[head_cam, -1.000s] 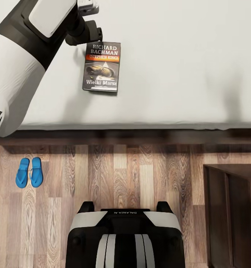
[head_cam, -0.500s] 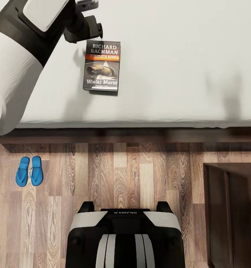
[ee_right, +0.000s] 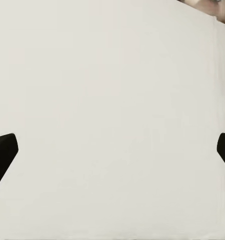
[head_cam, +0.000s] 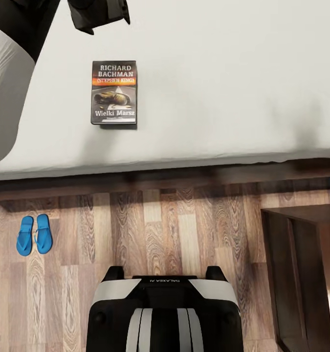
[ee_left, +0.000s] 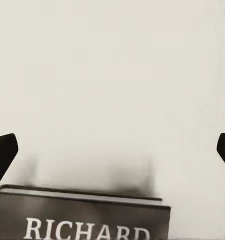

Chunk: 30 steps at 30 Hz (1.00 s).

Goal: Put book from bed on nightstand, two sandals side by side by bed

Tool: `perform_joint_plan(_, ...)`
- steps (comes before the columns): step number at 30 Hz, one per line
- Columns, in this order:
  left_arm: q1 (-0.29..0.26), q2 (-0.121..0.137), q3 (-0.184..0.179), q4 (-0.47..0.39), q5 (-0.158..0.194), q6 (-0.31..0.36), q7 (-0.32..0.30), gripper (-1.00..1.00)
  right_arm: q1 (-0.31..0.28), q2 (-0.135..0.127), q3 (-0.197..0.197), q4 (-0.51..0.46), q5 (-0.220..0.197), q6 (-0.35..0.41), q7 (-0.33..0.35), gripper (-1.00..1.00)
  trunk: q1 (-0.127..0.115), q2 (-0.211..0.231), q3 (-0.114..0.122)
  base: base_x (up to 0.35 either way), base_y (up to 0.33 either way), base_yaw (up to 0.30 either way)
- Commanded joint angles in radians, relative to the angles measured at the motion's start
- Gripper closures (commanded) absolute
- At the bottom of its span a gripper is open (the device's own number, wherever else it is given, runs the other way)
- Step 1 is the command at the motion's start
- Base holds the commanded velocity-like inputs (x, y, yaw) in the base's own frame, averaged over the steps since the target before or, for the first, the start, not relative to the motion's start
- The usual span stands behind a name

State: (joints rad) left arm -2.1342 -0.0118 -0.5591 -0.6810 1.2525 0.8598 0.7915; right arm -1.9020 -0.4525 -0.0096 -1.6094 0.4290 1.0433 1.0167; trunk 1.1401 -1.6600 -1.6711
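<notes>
The left gripper, fingers spread wide and empty, has backed off the book, now ahead of them, still ungrasped

Head looks down; wrists skim the bed

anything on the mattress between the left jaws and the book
Nothing: in the left wrist view only bare mattress separates the open left gripper from the book.
</notes>
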Motion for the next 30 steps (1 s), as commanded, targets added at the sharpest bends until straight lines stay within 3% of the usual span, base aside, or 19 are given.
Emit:
perform_joint_plan(1, -0.002, 0.003, 0.011, -0.001, 0.018, 0.005, 0.011, -1.00, 0.015, -0.003, -0.004, 0.000, 0.011, 0.004, 0.010, -1.00, 0.000, 0.000, 0.001, 0.000, 0.000, -0.172)
perform_joint_plan(4, -0.004, 0.010, 0.066, -0.001, 0.050, 0.036, 0.012, -1.00, 0.154, -0.007, -0.076, 0.000, 0.005, 0.004, 0.010, -1.00, 0.000, 0.000, 0.005, 0.000, 0.000, -0.170)
perform_joint_plan(5, -0.004, 0.012, 0.085, -0.001, 0.063, 0.046, 0.012, -1.00, 0.239, 0.018, -0.139, -0.001, 0.001, 0.004, 0.010, -1.00, 0.000, 0.000, 0.006, 0.000, 0.000, -0.167)
perform_joint_plan(7, -0.004, 0.013, 0.097, 0.000, 0.072, 0.052, 0.012, -1.00, 0.310, 0.072, -0.206, -0.002, -0.001, 0.004, 0.010, -1.00, 0.000, 0.000, 0.009, 0.000, 0.000, -0.160)
perform_joint_plan(11, -0.004, 0.014, 0.110, 0.001, 0.082, 0.059, 0.012, -1.00, 0.398, 0.198, -0.335, -0.002, -0.006, 0.004, 0.010, -1.00, 0.000, 0.000, 0.015, 0.000, 0.000, -0.139)
perform_joint_plan(12, -0.003, 0.014, 0.113, 0.001, 0.083, 0.061, 0.012, -1.00, 0.428, 0.253, -0.380, -0.003, -0.008, 0.004, 0.010, -1.00, 0.000, 0.000, 0.016, 0.000, 0.000, -0.117)
perform_joint_plan(13, -0.002, 0.014, 0.114, 0.001, 0.084, 0.062, 0.013, -1.00, 0.441, 0.277, -0.396, -0.003, -0.008, 0.004, 0.010, -1.00, 0.000, 0.000, 0.018, 0.000, 0.000, -0.110)
perform_joint_plan(14, 0.000, 0.019, 0.117, 0.001, 0.086, 0.064, 0.013, -1.00, 0.478, 0.375, -0.431, -0.004, -0.010, 0.004, 0.011, -1.00, 0.000, 0.000, 0.019, 0.000, 0.000, -0.053)
perform_joint_plan(17, 0.001, 0.027, 0.117, 0.000, 0.087, 0.066, 0.014, -1.00, 0.490, 0.443, -0.441, -0.004, -0.010, 0.004, 0.011, -1.00, 0.000, 0.000, 0.024, 0.000, 0.000, -0.035)
perform_joint_plan(18, 0.001, 0.037, 0.117, -0.001, 0.088, 0.073, 0.014, -1.00, 0.492, 0.502, -0.442, -0.004, -0.010, 0.004, 0.010, -1.00, 0.000, 0.000, 0.026, 0.000, 0.000, -0.009)
perform_joint_plan(23, 0.002, 0.042, 0.117, -0.006, 0.091, 0.097, 0.013, -1.00, 0.497, 0.532, -0.438, -0.004, -0.010, 0.004, 0.010, -1.00, 0.000, 0.000, 0.034, 0.000, 0.000, -0.003)
perform_joint_plan(30, 0.004, 0.048, 0.119, -0.009, 0.092, 0.117, 0.012, -1.00, 0.505, 0.542, -0.433, -0.004, -0.010, 0.004, 0.010, -1.00, 0.000, 0.000, 0.045, 0.000, 0.000, 0.000)
